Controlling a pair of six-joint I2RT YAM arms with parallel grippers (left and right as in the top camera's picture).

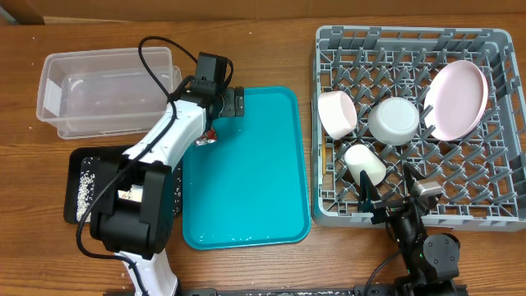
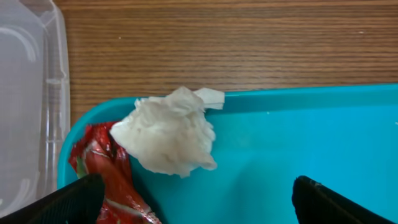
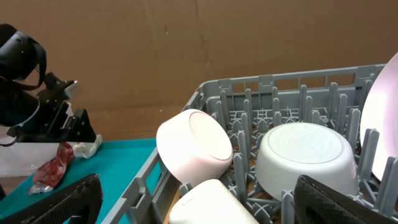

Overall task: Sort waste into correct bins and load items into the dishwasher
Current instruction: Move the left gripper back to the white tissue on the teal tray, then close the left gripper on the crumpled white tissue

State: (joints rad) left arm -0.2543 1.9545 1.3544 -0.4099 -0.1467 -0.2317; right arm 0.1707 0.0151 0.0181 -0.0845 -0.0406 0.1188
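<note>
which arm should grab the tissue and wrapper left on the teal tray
Left. The left pincer hangs open over the tissue and red wrapper on the teal tray, beside the clear tub. The right pincer sits at the dish rack.

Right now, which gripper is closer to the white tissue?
Left. The left gripper hangs right by the tissue at the tray corner; the right gripper sits by the dish rack.

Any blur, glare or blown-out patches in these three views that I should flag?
Overhead: evenly lit and sharp, only a faint sheen low on the teal tray. Left wrist: the tissue is bright but keeps its folds; the left gripper shows as dark, soft fingers. Right wrist: the rack and white bowl are crisp; the right gripper has dark, blurred fingers.
</note>
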